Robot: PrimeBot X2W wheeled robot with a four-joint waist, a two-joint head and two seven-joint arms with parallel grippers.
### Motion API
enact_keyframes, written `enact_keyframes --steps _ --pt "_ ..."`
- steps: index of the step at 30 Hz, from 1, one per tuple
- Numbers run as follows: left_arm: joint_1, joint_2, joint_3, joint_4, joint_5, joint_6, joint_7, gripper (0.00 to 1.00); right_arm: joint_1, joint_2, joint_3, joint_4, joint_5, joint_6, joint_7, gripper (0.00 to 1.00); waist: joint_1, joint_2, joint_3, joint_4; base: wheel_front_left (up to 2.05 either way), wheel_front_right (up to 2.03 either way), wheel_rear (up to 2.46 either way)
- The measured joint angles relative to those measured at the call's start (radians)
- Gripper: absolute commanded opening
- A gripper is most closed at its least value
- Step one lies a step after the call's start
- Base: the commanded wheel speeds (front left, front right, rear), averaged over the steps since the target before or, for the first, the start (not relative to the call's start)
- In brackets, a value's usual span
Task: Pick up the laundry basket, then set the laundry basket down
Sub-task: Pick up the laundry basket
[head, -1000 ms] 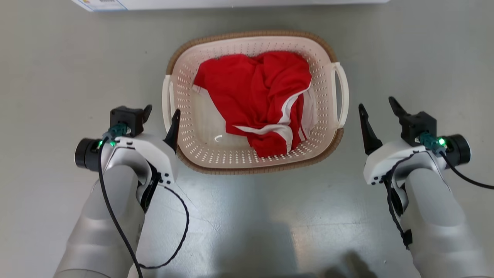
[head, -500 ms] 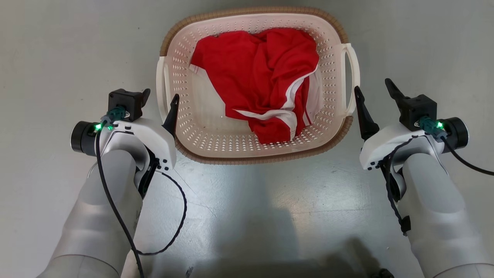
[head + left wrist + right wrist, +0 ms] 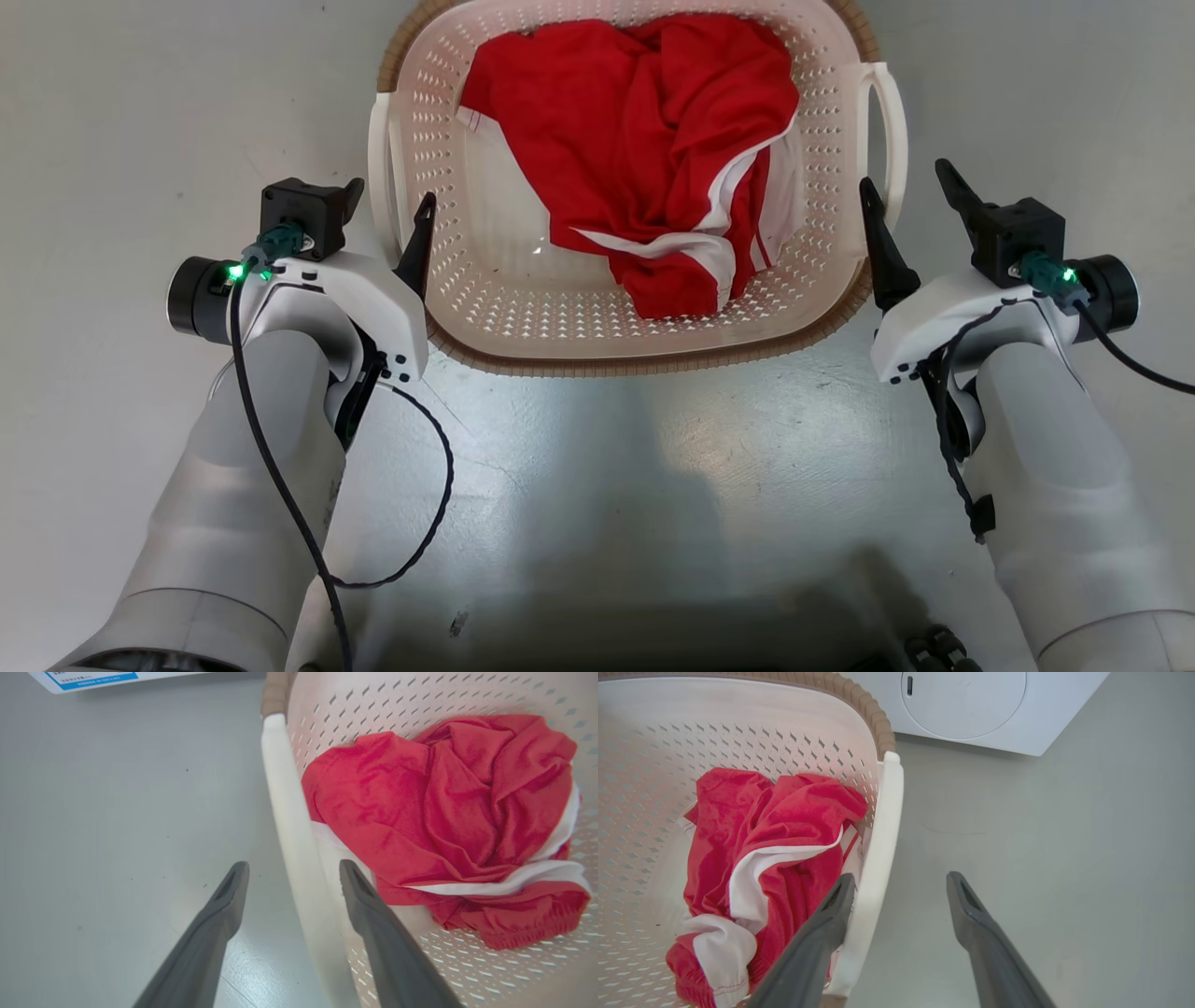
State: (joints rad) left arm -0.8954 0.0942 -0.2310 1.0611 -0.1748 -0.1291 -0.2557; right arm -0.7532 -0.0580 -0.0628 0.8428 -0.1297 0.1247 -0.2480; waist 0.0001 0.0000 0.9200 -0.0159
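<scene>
Laundry basket (image 3: 560,317) on glossy grey floor (image 3: 653,448), white washing machine (image 3: 966,704) beyond

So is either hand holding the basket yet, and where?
Nothing is held: left hand and right hand are open, straddling the handles of the laundry basket.

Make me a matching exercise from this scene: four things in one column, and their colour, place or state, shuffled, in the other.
1 basket
2 garment
3 left gripper
4 washer

A open, a finger on either side of a handle
B red, crumpled inside the basket
C white, with a round door
D cream, perforated, brown rim

Pairs: 1-D, 2-B, 3-A, 4-C
</scene>
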Motion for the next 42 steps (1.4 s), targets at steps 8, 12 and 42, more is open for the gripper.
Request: enact_keyframes --steps 8,12,42 --pt "-0.024 -0.009 -0.013 0.021 0.0 0.0 0.0 1.0 -0.015 -0.003 0.027 0.04 0.01 0.0 0.0 1.0 0.0 0.0 0.022 0.006 0.0 0.0 0.0" --pt "-0.039 -0.015 -0.021 0.031 0.002 0.0 0.0 1.0 -0.044 -0.003 0.04 0.044 0.027 0.0 0.0 1.0 0.0 0.0 0.03 0.006 0.0 0.0 0.0" --pt "-0.048 -0.026 -0.056 0.067 -0.002 0.01 0.0 0.0 -0.052 0.009 0.116 0.107 0.109 -0.001 -0.015 0.0 0.0 0.0 0.03 -0.004 0.0 0.0 0.0"
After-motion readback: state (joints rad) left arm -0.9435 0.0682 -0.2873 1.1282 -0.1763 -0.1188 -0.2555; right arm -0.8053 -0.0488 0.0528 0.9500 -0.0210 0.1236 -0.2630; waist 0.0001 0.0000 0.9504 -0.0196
